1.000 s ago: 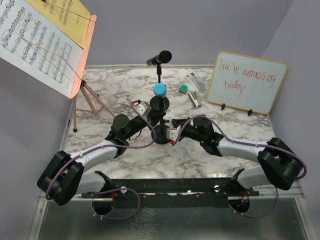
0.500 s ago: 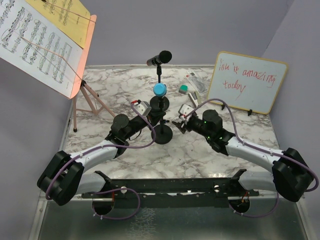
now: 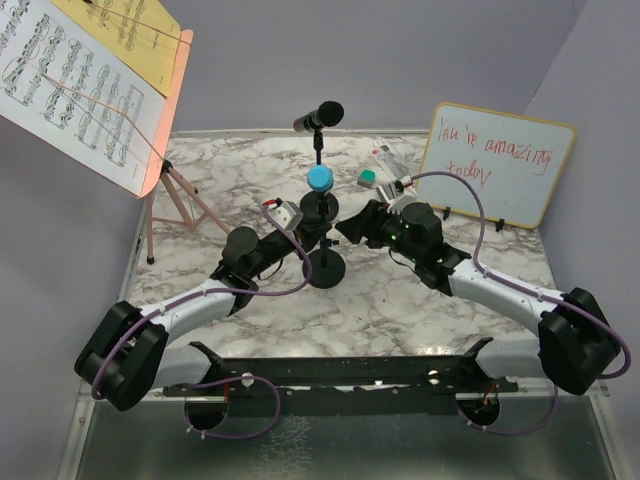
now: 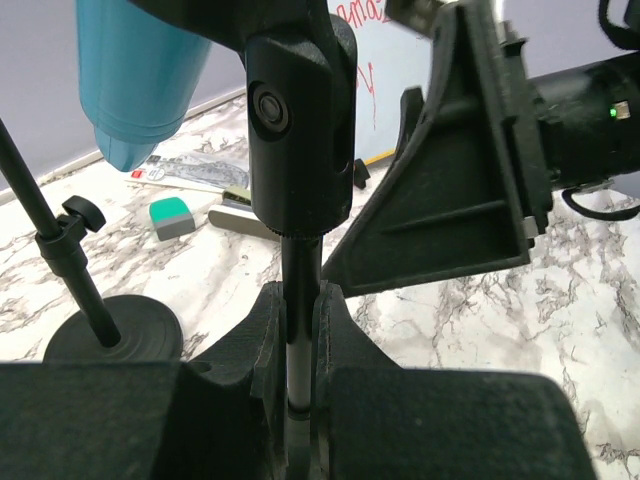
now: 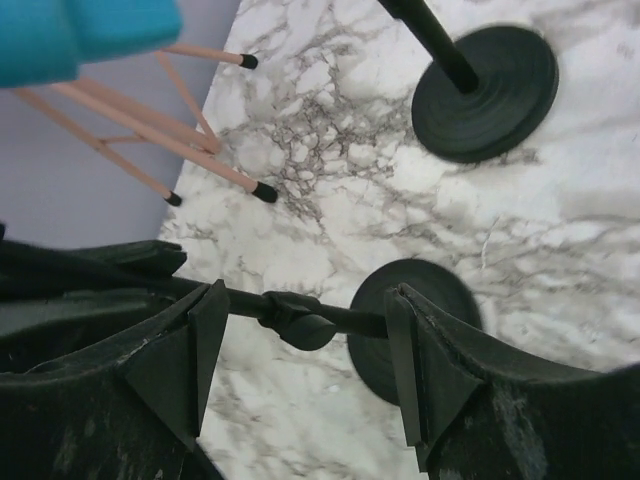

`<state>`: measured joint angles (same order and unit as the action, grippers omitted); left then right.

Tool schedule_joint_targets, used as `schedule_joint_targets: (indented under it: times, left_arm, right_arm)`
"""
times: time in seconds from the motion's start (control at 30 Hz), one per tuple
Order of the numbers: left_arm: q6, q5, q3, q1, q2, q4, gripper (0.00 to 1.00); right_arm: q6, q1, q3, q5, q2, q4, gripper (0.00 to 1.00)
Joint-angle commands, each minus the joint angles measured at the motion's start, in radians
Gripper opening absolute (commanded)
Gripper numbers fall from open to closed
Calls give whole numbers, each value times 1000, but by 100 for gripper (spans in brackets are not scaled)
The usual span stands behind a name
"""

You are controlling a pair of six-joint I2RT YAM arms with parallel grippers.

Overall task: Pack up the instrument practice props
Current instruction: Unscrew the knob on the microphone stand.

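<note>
- Right gripper [image 3: 350, 228] has opened and risen from the near mic pole [image 3: 325, 270]; its jaws are spread, just right of the blue microphone [image 3: 319, 180].
- Left gripper [image 4: 300, 350] clamps that pole's shaft below the blue microphone.
- Far mic pole [image 3: 321, 208] stands just behind.
- Stapler [image 3: 391, 198], green eraser [image 3: 367, 179] and whiteboard [image 3: 495, 165] sit beyond the right gripper.
</note>
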<state>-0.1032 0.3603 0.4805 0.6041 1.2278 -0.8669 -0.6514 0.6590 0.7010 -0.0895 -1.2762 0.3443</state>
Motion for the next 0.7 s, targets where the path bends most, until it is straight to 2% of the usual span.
schedule_joint_targets:
  times: [0.0, 0.23, 0.67]
  left_arm:
    - [17, 37, 3, -3, 12, 86, 0]
    - [14, 36, 3, -3, 9, 86, 0]
    - [10, 28, -2, -3, 0, 86, 0]
  right_arm:
    - [-372, -2, 31, 49, -55, -131, 69]
    - [-488, -2, 20, -66, -131, -91, 63]
    - [-623, -2, -82, -122, -148, 81, 46]
